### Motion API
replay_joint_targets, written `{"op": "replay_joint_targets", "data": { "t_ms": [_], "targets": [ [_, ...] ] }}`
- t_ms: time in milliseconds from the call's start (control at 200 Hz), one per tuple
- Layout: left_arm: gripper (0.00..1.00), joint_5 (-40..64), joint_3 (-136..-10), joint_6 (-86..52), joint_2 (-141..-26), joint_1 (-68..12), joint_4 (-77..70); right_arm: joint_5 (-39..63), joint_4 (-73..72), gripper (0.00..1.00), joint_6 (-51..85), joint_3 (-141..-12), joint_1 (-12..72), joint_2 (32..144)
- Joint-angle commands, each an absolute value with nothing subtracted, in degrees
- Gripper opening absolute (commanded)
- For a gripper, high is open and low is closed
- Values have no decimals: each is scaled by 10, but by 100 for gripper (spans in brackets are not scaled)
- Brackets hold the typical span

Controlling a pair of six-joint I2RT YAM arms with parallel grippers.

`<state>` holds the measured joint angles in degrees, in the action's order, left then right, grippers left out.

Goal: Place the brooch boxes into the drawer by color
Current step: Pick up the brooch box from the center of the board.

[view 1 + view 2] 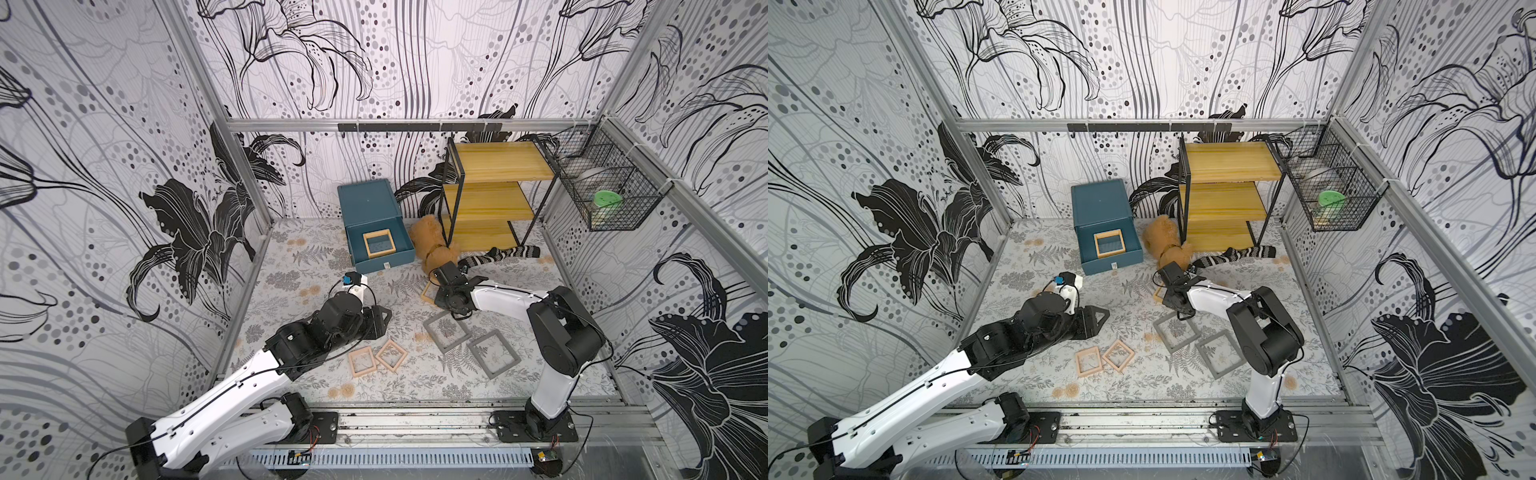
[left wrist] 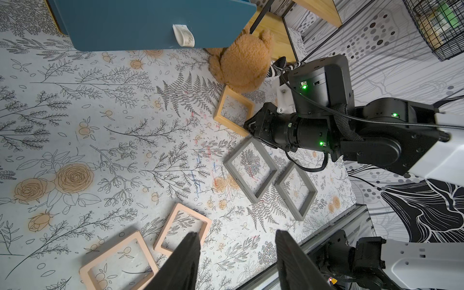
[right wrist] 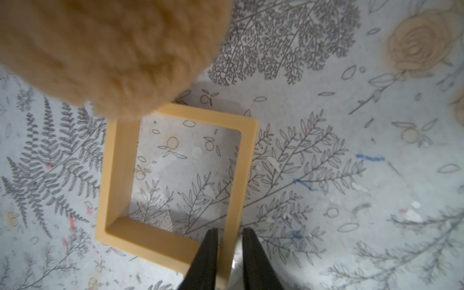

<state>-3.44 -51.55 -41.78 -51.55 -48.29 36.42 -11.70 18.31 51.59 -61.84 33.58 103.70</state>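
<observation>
The teal drawer chest (image 1: 365, 203) stands at the back with its top drawer (image 1: 384, 262) pulled out, and one yellow brooch box (image 1: 378, 242) lies inside. A second yellow brooch box (image 3: 113, 175) lies flat on the mat against the plush toy. My right gripper (image 3: 228, 231) is closing on this box's side wall, one finger inside the frame and one outside. Two grey boxes (image 1: 435, 337) (image 1: 481, 361) and two pale pink boxes (image 1: 352, 365) (image 1: 384, 363) lie nearer the front. My left gripper (image 2: 236, 251) hovers open and empty beside the pink boxes (image 2: 180, 208).
A tan plush toy (image 1: 430, 245) sits between the drawer and the yellow shelf rack (image 1: 494, 191), touching the second yellow box. A striped sock (image 1: 498, 254) lies in front of the rack. A wire basket (image 1: 602, 195) hangs on the right wall.
</observation>
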Motion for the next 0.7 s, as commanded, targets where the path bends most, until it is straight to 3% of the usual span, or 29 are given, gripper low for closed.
{"op": "replay_joint_targets", "data": {
  "t_ms": [0, 481, 696],
  "targets": [
    [53, -44, -525, -420, -517, -485, 348, -120, 193, 19, 526, -634, 333, 1050],
    [53, -43, -527, -419, -520, -485, 345, -149, 283, 2, 524, -687, 339, 1056],
    [53, -44, -528, -418, -522, -485, 343, -129, 328, 0, 516, -703, 350, 1047]
  ]
}}
